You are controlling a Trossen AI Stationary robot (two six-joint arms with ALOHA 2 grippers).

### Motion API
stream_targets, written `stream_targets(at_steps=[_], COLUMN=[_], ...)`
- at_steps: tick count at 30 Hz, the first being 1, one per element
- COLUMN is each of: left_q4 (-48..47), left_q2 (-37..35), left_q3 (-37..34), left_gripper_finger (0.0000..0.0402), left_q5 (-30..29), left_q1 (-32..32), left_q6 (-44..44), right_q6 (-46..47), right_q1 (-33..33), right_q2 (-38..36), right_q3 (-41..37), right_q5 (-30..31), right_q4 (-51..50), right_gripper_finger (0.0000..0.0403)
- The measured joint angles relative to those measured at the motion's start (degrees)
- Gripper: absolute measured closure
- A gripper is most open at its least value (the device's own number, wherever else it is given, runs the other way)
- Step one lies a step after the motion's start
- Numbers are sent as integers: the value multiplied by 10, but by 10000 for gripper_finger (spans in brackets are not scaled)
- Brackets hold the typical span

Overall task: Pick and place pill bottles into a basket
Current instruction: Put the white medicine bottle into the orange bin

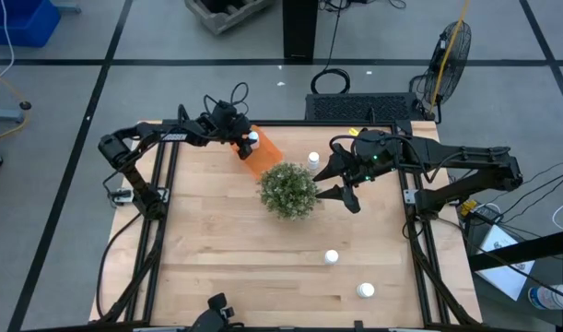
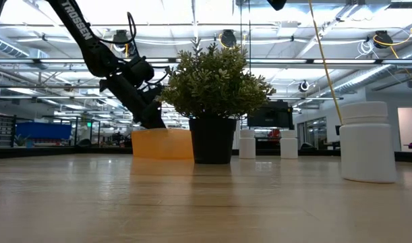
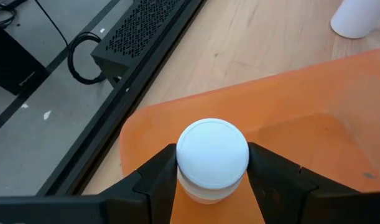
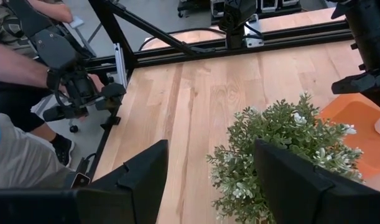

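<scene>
My left gripper [image 1: 250, 143] is shut on a white pill bottle [image 3: 212, 158] over the far left corner of the orange basket [image 1: 263, 155], which rests on the table behind the green plant [image 1: 288, 190]. My right gripper [image 1: 344, 183] is open and empty, just right of the plant. Three other bottles stand on the table: one far of the plant [image 1: 313, 160], one near centre right [image 1: 332, 257], one at the near right [image 1: 365, 290]. In the low view a bottle [image 2: 367, 142] stands close at the right, and two [image 2: 247, 144] show behind the plant pot. My left gripper pinches the bottle between its two fingers, on opposite sides just below the white cap [image 3: 213, 151]. The fingers [image 3: 153, 180] slant down from the table's left, and the cap faces the wrist camera. The bottle is over the basket's floor [image 3: 301, 143]; whether it touches it I cannot tell.
The bushy plant in its black pot [image 2: 212, 140] stands mid-table between the grippers. A black frame rail [image 1: 290, 123] runs along the table's far edge. In the right wrist view a person [image 4: 22, 68] holding controller handles is beyond the table's near side.
</scene>
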Motion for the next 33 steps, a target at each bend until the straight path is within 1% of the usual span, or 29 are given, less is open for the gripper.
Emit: stream_targets(at_steps=[4, 8, 16, 23, 29, 33], left_q4=[0, 0, 0, 0, -5, -31], left_q2=[0, 0, 0, -7, -41, -92], left_q3=[0, 0, 0, 5, 6, 6], left_gripper_finger=[210, 205, 181, 179, 178, 178], left_q5=[4, 28, 28, 22, 14, 13], left_q1=[2, 7, 7, 7, 6, 4], left_q6=[3, 2, -5, -7, -6, -18], right_q6=[-1, -1, -3, -3, -4, -7], right_q1=[0, 0, 0, 0, 0, -3], right_q2=[0, 0, 0, 0, 0, 0], right_q3=[0, 0, 0, 0, 0, 0], right_q5=[0, 0, 0, 0, 1, 9], right_q4=[-3, -3, -5, -5, -5, -14], right_gripper_finger=[177, 177, 177, 177, 177, 177])
